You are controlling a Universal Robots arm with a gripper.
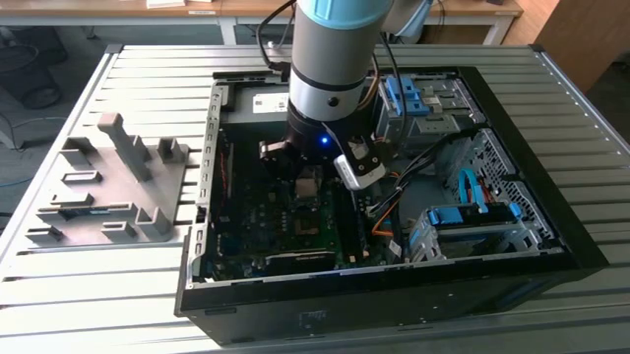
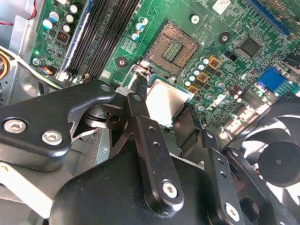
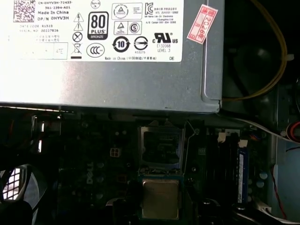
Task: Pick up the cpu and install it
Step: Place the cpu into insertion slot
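An open desktop computer case [image 1: 394, 306] is laid on its side on a slatted metal bench [image 1: 147, 74], so that the motherboard [image 2: 220, 28] is turned upward and can be reached from above. The robot arm [image 1: 335, 44] is positioned over the case interior. In the second wrist view the claw [image 2: 168, 103] is seen clamped on the cpu [image 2: 165, 99], a small square chip with a dull silver face. The chip is gripped by two opposite edges, apparently so that it lies flat to the board. The cpu is held in the air just beside the empty socket [image 2: 172, 47], whose contact field is exposed, and is not yet seated. In the first wrist view the grey power supply [image 3: 108, 89] is seen beyond the socket. A grey parts tray [image 1: 108, 184] is set on the bench beside the case.
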